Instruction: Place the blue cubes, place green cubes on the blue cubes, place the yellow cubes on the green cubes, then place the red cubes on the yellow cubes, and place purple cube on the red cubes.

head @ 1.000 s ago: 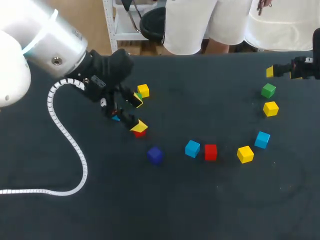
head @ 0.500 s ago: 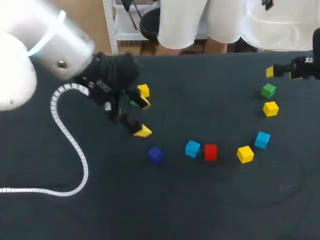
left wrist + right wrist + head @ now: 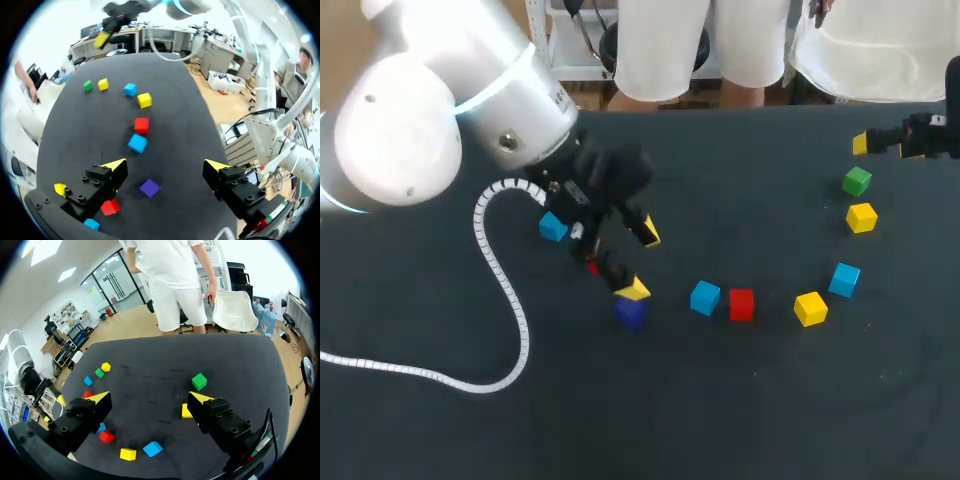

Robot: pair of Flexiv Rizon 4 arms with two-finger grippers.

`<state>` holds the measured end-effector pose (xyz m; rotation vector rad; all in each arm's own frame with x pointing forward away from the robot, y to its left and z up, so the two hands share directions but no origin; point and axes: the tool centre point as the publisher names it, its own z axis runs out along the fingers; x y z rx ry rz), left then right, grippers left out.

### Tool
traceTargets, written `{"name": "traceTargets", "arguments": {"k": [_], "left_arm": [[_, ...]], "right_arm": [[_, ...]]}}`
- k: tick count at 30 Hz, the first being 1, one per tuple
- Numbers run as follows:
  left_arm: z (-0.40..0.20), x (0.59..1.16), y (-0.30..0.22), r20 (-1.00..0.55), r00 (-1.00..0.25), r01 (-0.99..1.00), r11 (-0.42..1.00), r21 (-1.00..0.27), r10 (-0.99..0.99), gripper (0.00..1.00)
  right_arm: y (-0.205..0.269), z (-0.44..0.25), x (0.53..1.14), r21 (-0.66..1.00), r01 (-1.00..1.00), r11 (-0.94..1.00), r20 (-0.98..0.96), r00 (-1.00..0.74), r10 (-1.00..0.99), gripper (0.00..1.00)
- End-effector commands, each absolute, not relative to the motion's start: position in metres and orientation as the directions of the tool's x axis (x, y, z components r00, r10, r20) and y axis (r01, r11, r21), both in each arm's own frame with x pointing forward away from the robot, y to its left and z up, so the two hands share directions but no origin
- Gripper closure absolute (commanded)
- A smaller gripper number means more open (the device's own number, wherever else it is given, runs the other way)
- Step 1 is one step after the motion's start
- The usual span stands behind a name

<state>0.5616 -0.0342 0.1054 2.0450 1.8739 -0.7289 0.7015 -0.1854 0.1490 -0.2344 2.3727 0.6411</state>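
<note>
Purple cube (image 3: 149, 188), mid-table just left of a blue cube (image 3: 137, 143), lies below and between the wide-open, empty fingers of the left gripper (image 3: 165, 165); right gripper (image 3: 149, 397), also open and empty, hangs at the far right, well apart.

You see dark matte table (image 3: 770, 430) filling nearly whole head view. Far edge runs straight across upper part of frame. Light falls soft and even on top, with only small shadows. Few faint pale specks at lower right. Both wrist views show you same near-black top.
</note>
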Motion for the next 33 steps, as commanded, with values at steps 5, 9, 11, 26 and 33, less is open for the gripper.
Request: {"name": "traceTargets", "arguments": {"k": [5,9,11,26,33], "left_arm": [[0.110,0.588,-0.020,-0.505,-0.002,0.992,-0.062,-0.111,0.863,0.00],[0.113,0.595,-0.017,-0.492,-0.012,0.998,-0.023,-0.065,0.871,0.00],[0.114,0.598,-0.015,-0.489,-0.015,0.999,-0.010,-0.050,0.872,0.00],[0.102,0.631,-0.005,-0.573,-0.044,0.999,0.026,-0.040,0.818,0.00],[0.093,0.644,-0.017,-0.573,-0.035,0.996,-0.017,-0.084,0.819,0.00]], "right_arm": [[-0.185,0.149,0.701,0.385,-0.323,0.865,-0.643,-0.766,0.000,0.00],[-0.185,0.149,0.701,0.385,-0.323,0.865,-0.643,-0.766,0.000,0.00],[-0.185,0.149,0.701,0.385,-0.323,0.865,-0.643,-0.766,0.000,0.00],[-0.185,0.149,0.701,0.385,-0.323,0.865,-0.643,-0.766,0.000,0.00],[-0.185,0.149,0.701,0.385,-0.323,0.865,-0.643,-0.766,0.000,0.00]]}}
